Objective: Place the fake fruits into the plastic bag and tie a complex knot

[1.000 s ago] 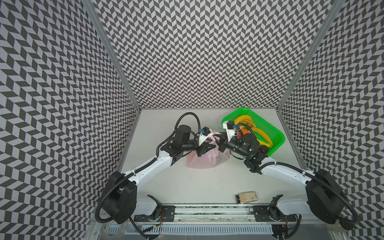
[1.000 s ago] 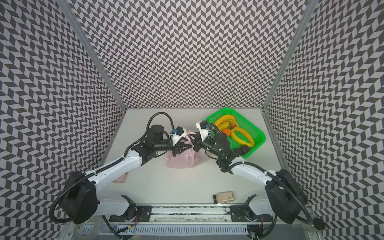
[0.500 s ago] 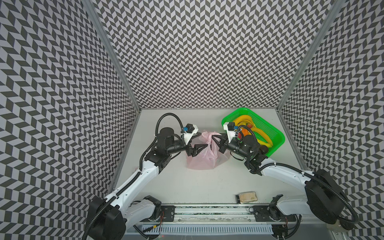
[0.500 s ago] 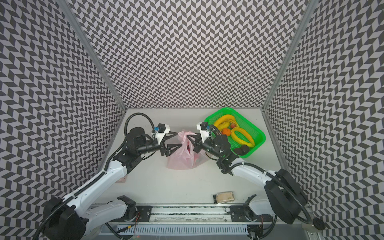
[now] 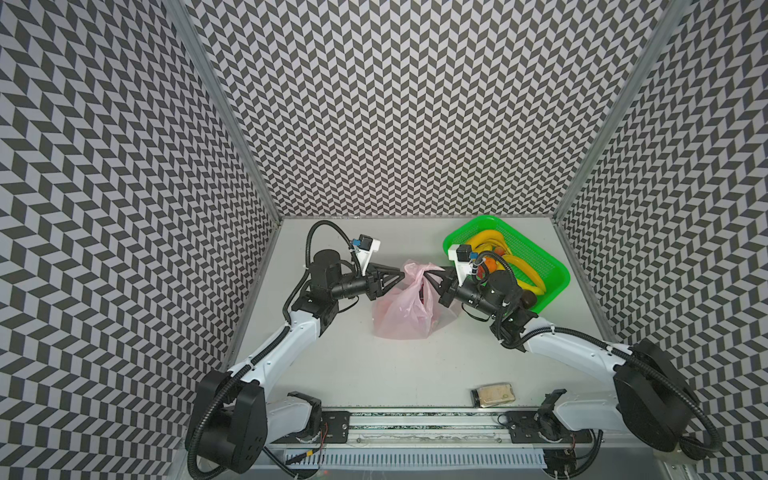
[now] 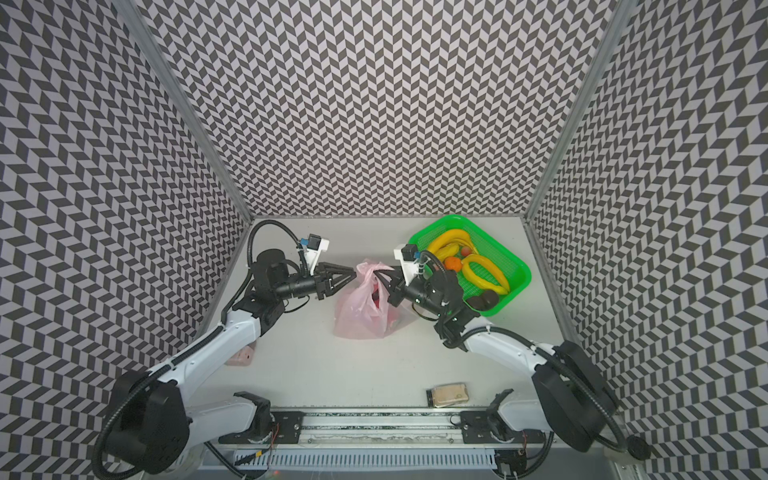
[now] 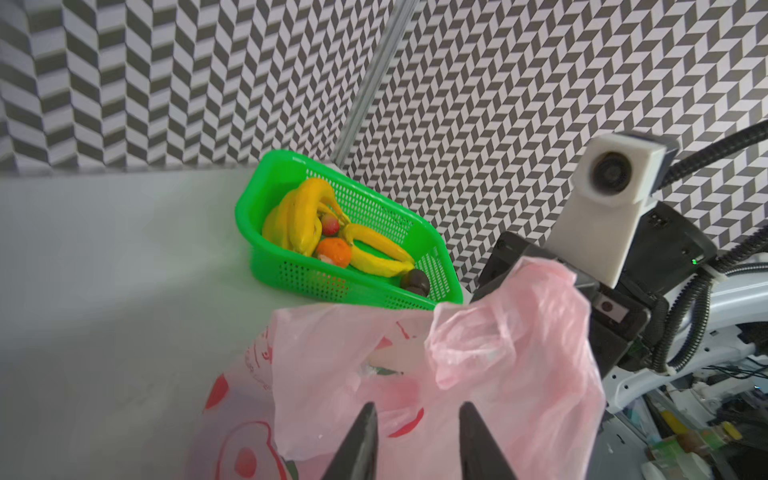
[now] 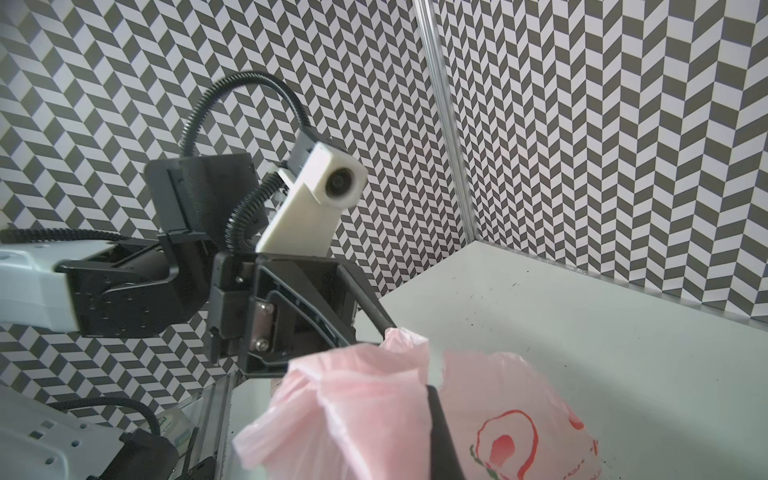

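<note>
The pink plastic bag [image 5: 401,309] [image 6: 360,311] slumps on the table between both arms. My right gripper [image 5: 431,273] [image 6: 381,272] is shut on its right handle; film drapes over one dark finger [image 8: 440,432]. My left gripper [image 5: 404,274] [image 7: 417,415] is just short of the left handle's tip, its jaws a narrow gap apart with film behind them. Fake fruits lie in the basket: bananas [image 5: 488,241] [image 7: 305,224], an orange [image 6: 453,262] [image 7: 333,251], a strawberry [image 7: 330,225] and a dark brown one [image 6: 486,299]. Red shows through the bag; fruit or print, I cannot tell. A knot is not in view.
The green mesh basket [image 5: 534,249] [image 7: 245,224] stands at the back right, just behind my right wrist. A small tan packet [image 5: 493,395] lies near the front rail. A pink block [image 6: 239,357] sits under my left forearm. Patterned walls close three sides.
My left gripper let go at the bag's top, drew back left with its jaws wide, then drew a little further back with the jaws narrowed. The right gripper kept its hold.
</note>
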